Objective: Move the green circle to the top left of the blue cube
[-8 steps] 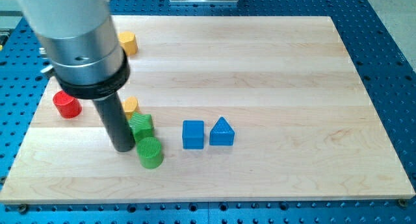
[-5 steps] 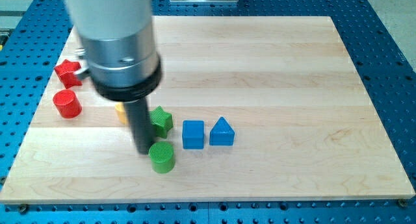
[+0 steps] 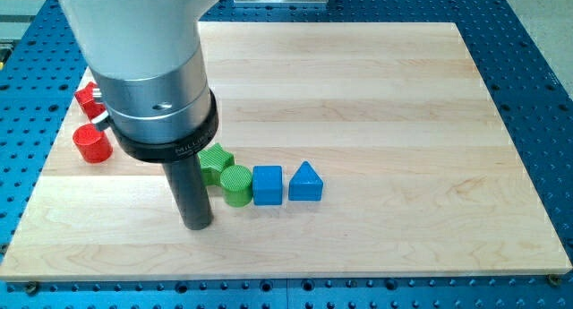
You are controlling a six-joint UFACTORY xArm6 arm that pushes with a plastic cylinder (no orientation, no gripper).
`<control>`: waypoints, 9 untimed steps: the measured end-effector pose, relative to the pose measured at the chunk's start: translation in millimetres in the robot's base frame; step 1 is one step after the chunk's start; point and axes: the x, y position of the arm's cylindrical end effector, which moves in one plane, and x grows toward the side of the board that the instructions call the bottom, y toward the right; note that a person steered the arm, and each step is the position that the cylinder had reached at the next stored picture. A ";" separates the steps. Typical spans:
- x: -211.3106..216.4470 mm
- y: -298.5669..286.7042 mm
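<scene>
The green circle (image 3: 236, 184) was found sitting right against the left side of the blue cube (image 3: 267, 184), pretty much level with it, with a blue triangle (image 3: 305, 183) just beside the cube on the view's right. A green star-ish block (image 3: 213, 161) was tucked in touching the circle at its upper left, though its left part was covered by the rod, so the shape couldn't be fully made out. My tip (image 3: 197, 226) was planted on the desk (image 3: 376, 103) just down and left of the circle, apparently not touching it. No gripper is fitted, just the rod. A red cylinder (image 3: 91, 142) was seen near the left edge, and another red block (image 3: 87, 98) above it was partly hidden behind the arm.
</scene>
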 end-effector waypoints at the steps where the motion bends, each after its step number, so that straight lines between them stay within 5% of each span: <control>1: -1.6 49.6; 4: -17.5 75.8; 6: -6.3 -9.9; 9: -21.3 36.1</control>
